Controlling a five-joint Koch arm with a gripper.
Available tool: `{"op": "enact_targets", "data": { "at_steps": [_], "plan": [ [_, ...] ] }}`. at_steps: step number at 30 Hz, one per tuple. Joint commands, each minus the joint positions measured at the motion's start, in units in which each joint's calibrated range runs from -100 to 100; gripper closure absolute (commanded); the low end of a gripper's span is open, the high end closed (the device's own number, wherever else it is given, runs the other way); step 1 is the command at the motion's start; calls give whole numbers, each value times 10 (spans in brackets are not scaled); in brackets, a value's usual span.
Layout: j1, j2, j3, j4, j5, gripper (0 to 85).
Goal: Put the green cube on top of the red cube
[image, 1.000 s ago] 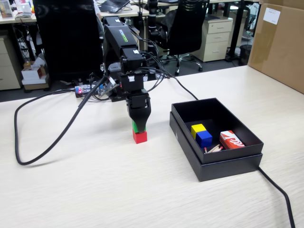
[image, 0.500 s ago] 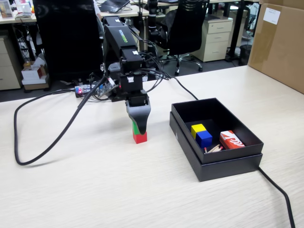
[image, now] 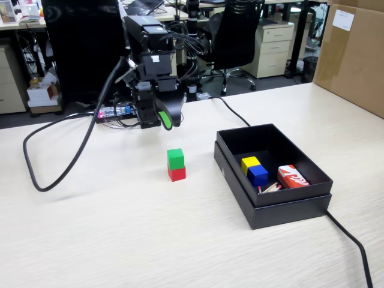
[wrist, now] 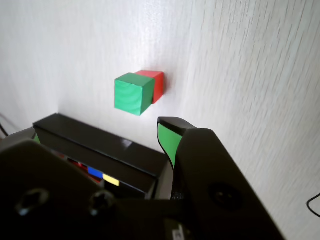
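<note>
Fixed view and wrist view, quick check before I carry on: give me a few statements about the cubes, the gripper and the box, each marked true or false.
1. The small matte green cube sits on top of the small matte red cube. True.
2. The gripper is clamped on the green cube. False: it is raised above the table, apart from the stack and holding nothing.
3. The black rectangular box holds a yellow cube and a blue cube. True.
4. The red cube lies inside the black box. False: it stands on the light wooden table, left of the box in the fixed view.
5. The red-and-white packet lies in the box. True.
</note>
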Motion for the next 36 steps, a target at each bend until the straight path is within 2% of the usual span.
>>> {"op": "enact_targets", "data": {
  "at_steps": [1, 11, 22, 36],
  "plan": [
    [-1, -76, -3, 2, -9, 372],
    [-5, -222, -128, 32, -8, 360],
    [-13, -300, -451, 291, -6, 364],
    [-24, -318, -675, 524, -21, 367]
  ]
}}
